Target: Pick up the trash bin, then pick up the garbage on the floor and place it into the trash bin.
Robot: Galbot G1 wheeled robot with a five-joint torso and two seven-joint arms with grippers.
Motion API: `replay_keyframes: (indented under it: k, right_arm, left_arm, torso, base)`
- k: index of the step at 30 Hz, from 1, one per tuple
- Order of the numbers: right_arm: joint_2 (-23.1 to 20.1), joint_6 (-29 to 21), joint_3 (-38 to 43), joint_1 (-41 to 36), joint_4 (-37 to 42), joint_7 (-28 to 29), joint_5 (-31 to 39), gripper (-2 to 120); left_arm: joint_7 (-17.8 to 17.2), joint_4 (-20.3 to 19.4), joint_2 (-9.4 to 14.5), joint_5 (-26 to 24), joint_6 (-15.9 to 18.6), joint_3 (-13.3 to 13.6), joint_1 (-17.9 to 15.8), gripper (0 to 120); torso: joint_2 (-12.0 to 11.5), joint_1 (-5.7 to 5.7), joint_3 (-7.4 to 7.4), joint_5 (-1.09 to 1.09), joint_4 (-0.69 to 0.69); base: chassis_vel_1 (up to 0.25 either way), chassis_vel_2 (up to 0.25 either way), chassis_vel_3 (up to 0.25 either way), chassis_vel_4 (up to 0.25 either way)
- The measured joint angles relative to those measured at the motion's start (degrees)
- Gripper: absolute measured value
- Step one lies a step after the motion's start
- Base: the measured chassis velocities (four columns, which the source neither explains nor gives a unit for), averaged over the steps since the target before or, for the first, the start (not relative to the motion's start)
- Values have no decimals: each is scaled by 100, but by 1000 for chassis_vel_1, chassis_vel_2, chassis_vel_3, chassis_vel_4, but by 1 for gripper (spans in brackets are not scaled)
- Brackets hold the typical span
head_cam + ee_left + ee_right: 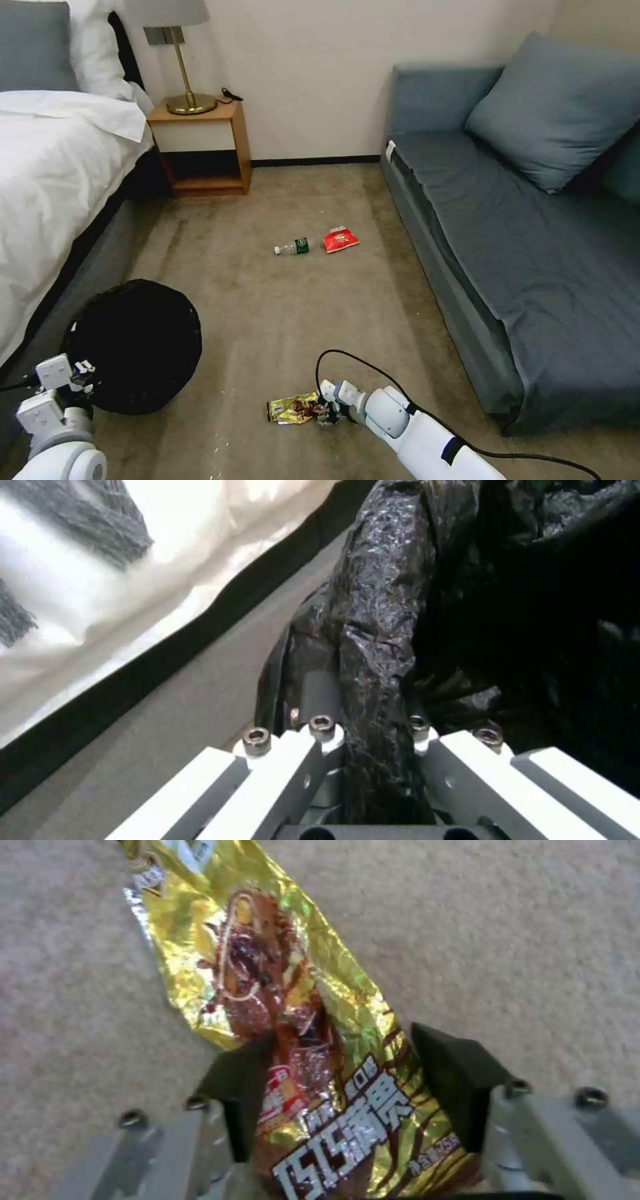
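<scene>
Foil sits between the black pads (450, 1080) of the right gripper (340, 1090), which stand apart on either side of the gold-brown snack wrapper (280, 990) as it lies flat on the carpet (267, 300) near the robot's base. The wrapper looks light, thin and crinkly, likely slippery, so a pinch across its narrow width near one end should gather it better than a grab at the flat middle. The left gripper (370, 740) is clamped on the bag-wrapped rim of the trash bin (137, 343), which it holds at the robot's left beside the bed (53, 173), mouth tilted toward the camera; the bin seems light and stiff, its black liner (380, 630) soft and prone to slide. Farther out a small bottle (293, 247) and a red snack packet (341, 239) lie just beside each other mid-floor, between bed and sofa (520, 240).
</scene>
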Motion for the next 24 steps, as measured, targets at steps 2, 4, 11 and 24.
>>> replay_keyframes:
  k: [2,4,11,24]
  right_arm:
    - [12,3,21,-22,26,0,8,48]
    - [21,4,79,-36,45,17,26,38]
    - [-22,33,174,-56,247,25,149,14]
    - [-22,75,368,-59,709,70,447,0]
  left_arm:
    - [5,-1,-8,7,-22,-2,8,3]
    - [5,0,-17,16,-51,-3,14,3]
    - [17,-3,-46,35,-75,9,21,3]
    - [198,-41,-96,172,-183,95,78,3]
  torso:
    - [0,0,1,1,-1]
    - [0,0,1,-2,-2]
    - [-1,0,1,-1,-2]
    - [-1,0,1,0,-2]
  base:
    - [0,0,0,0]
    - [0,0,0,0]
    - [0,0,0,0]
    - [0,0,0,0]
